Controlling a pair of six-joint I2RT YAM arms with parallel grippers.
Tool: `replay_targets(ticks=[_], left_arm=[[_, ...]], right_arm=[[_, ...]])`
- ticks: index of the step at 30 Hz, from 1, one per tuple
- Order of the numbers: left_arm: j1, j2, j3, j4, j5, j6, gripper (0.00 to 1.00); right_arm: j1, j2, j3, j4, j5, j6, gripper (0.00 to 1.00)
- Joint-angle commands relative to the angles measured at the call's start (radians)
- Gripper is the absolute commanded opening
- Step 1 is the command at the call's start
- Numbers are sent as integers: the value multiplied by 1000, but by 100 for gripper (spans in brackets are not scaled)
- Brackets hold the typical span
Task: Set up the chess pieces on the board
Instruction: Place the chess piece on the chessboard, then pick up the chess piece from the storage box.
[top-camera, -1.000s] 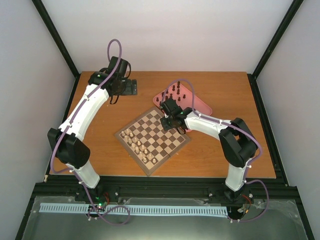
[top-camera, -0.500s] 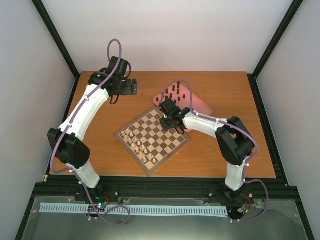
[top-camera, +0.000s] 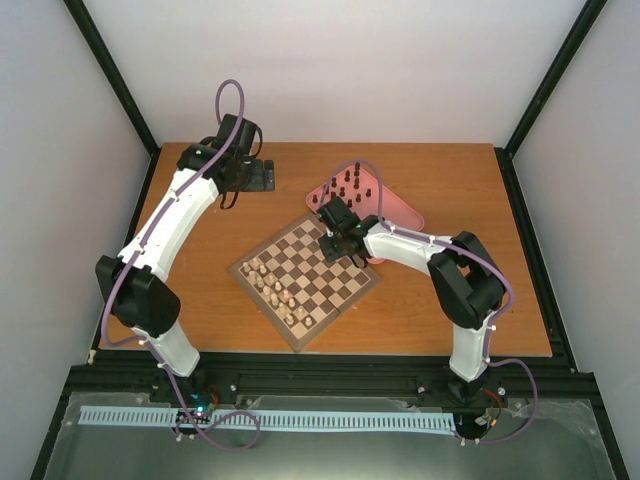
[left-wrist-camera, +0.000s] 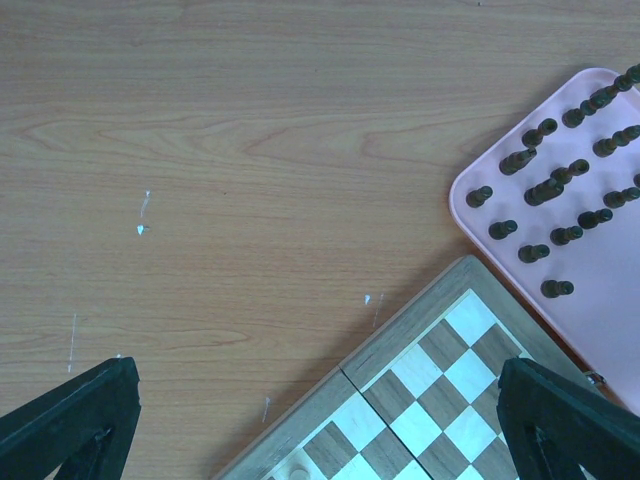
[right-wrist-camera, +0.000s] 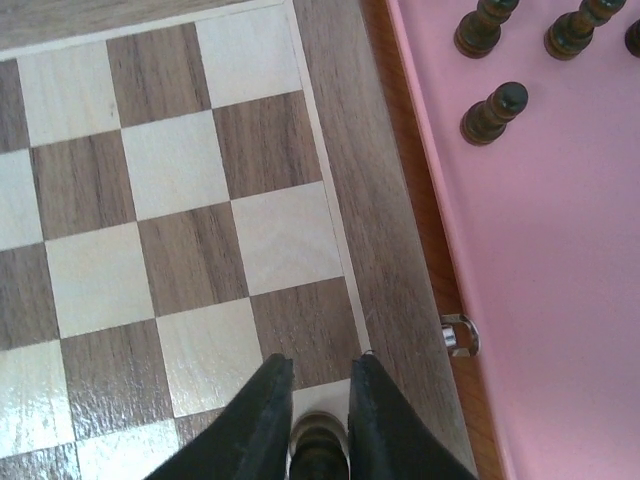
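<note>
**Setting of the dark side, early stage.** The right gripper (right-wrist-camera: 318, 400) is closed narrowly on a piece (right-wrist-camera: 318, 438), which is seen end-on between the fingertips (its colour is hard to judge from this angle). It hangs low over the edge row of the board (right-wrist-camera: 200, 200), and the squares ahead of and to the left of its fingers carry nothing. The other dark pieces (left-wrist-camera: 560, 190), some fifteen, stand upright in a loose group on the pink tray (right-wrist-camera: 560, 250). The tray lies just to the right of this gripper, beside the board's border. The left gripper (left-wrist-camera: 315, 400) is spread wide and holds nothing. Its wrist view shows a corner of the board between its fingers, the tray off to its right and the table (left-wrist-camera: 250, 150) ahead. Pale pieces (top-camera: 275, 285) stand in two rows on the side of the board farthest from the right gripper, so that half looks finished. The dark half looks barely begun. No dark piece can be seen standing on a square, though the spot under the right gripper is hidden from above, and nearly the whole set is left to place. The dark pieces are slim turned wooden pegs with rounded tops, some taller than others.
</note>
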Motion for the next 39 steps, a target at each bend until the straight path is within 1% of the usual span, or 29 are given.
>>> replay_targets(ticks=[1, 6, 8, 14, 15, 16, 20, 24, 26, 27, 30, 33, 37, 39], left_arm=[[4, -26, -4, 7, 7, 15, 100], [4, -29, -9, 8, 9, 17, 100], [4, -33, -14, 10, 11, 15, 100], [4, -39, -24, 16, 16, 15, 100], [4, -39, -23, 16, 17, 16, 100], [4, -40, -21, 17, 17, 17, 100], [4, -41, -17, 17, 18, 21, 100], [4, -48, -16, 17, 15, 27, 100], [4, -49, -16, 15, 14, 30, 100], [4, -51, -17, 15, 13, 30, 100], [4, -54, -21, 16, 15, 25, 100], [4, -58, -25, 18, 26, 20, 100], [4, -61, -27, 12, 34, 19, 100], [4, -61, -26, 7, 29, 19, 100]], right_arm=[[-3, 24, 28, 4, 3, -10, 20], [-3, 16, 22, 1, 19, -2, 24], [-3, 13, 18, 1, 20, -2, 30], [-2, -24, -5, 17, 3, -12, 57], [-2, -30, -4, 16, 6, -12, 60], [-2, -36, -2, 14, 7, -13, 61], [-3, -55, 38, -19, 23, -19, 62], [-14, -77, 124, -79, 54, -29, 66], [-47, -71, 194, -115, 51, -14, 68], [-70, -58, 254, -137, 32, -1, 69], [-147, 28, 392, -211, 3, 26, 68], [-200, 130, 529, -259, 8, 21, 64], [-246, 296, 743, -390, -2, 48, 56], [-269, 370, 820, -451, -15, 73, 49]])
